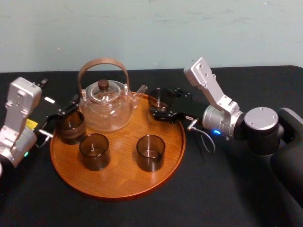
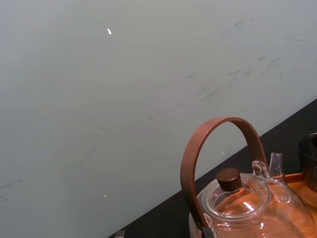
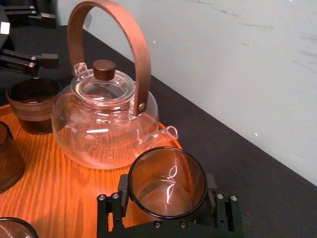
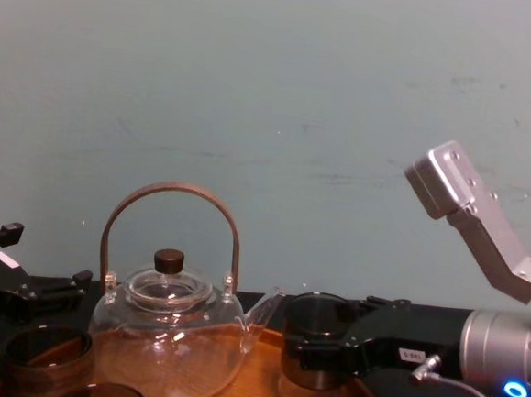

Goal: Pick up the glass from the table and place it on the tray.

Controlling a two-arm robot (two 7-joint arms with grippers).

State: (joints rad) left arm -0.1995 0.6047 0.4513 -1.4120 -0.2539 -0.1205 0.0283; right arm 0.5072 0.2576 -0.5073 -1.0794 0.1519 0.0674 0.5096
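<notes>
Glass (image 1: 157, 98) of smoky brown sits clenched between the black jaws of my right gripper (image 1: 164, 105), just right of centre in the head view. My wrist camera looks at a slant into its open mouth, and the jaws press on both of its sides. It is upright over the far right part of the tray (image 1: 118, 177), just inside the raised rim. Whether its base touches the wood I cannot tell. Close beside it, toward the middle of the frame, stands the teapot (image 1: 106, 108), its spout pointing at the held glass and its bent wooden handle arching overhead. Three other glasses (image 1: 94, 151) stand on the tray: two in the lower middle of the head view, well apart from each other, and one at the left rim. My left gripper (image 1: 64, 112) reaches in at the left of the frame, right beside that left-rim glass, and it grips nothing. The tray lies on the table (image 1: 227, 194), whose black covering spreads wide on every side, with a pale wall (image 4: 272, 116) behind.
</notes>
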